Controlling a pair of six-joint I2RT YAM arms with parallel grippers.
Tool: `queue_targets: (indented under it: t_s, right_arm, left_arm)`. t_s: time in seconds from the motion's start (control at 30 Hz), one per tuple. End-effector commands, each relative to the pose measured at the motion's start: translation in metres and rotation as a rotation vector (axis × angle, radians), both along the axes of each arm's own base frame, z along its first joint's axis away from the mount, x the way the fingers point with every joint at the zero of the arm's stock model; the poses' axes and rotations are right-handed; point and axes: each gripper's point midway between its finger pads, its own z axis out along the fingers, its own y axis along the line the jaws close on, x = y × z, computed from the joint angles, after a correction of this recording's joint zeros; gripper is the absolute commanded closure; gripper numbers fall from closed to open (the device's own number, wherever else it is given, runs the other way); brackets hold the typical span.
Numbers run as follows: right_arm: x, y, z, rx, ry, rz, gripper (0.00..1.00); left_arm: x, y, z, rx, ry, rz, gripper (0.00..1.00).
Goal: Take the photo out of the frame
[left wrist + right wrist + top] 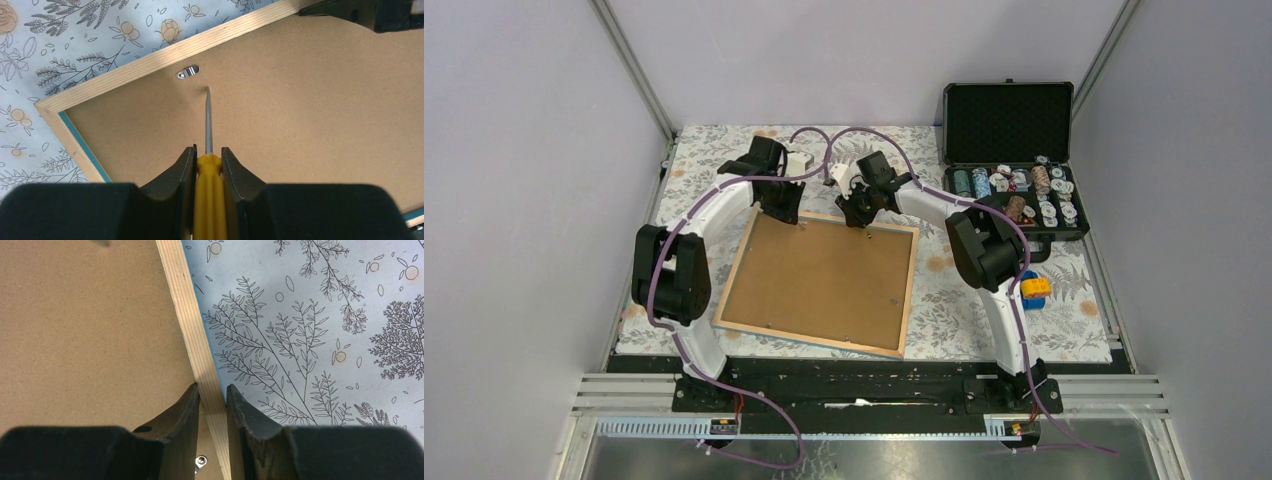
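Observation:
The frame lies face down on the table, its brown fibreboard back up and pale wood rim around it. The photo is hidden under the board. My left gripper is shut on a yellow-handled screwdriver over the frame's far left corner. The screwdriver's tip points at a small metal tab and stops just short of it. My right gripper is at the far edge of the frame. Its jaws are closed on the wood rim, one inside on the board, one outside.
An open black case holding poker chips stands at the back right. A yellow and blue toy lies by the right arm. A floral cloth covers the table. Another metal tab shows between the right jaws.

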Motion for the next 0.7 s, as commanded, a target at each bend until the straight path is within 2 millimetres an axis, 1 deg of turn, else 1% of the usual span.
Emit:
queue_targets:
  t_s: [0.0, 0.2, 0.43, 0.57, 0.67]
  right_arm:
    - [-0.025, -0.046, -0.04, -0.197, 0.123, -0.102, 1.0]
    - [-0.019, -0.049, -0.038, -0.176, 0.145, -0.154, 1.0]
    - [-0.023, -0.047, -0.038, -0.161, 0.163, -0.153, 1.0]
    - [-0.024, -0.047, -0.039, -0.161, 0.17, -0.152, 1.0]
    - [-0.025, -0.048, -0.038, -0.162, 0.167, -0.152, 1.0]
  left_arm:
    - [-0.005, 0.0, 0.015, -0.052, 0.024, 0.032, 1.0]
    - [0.018, 0.023, 0.023, -0.039, -0.02, 0.107, 1.0]
    - [0.035, 0.016, 0.034, -0.076, -0.061, 0.121, 1.0]
    - [0.046, 0.012, 0.034, -0.079, -0.071, 0.127, 1.0]
    - [0.05, 0.007, 0.032, -0.084, -0.066, 0.122, 1.0]
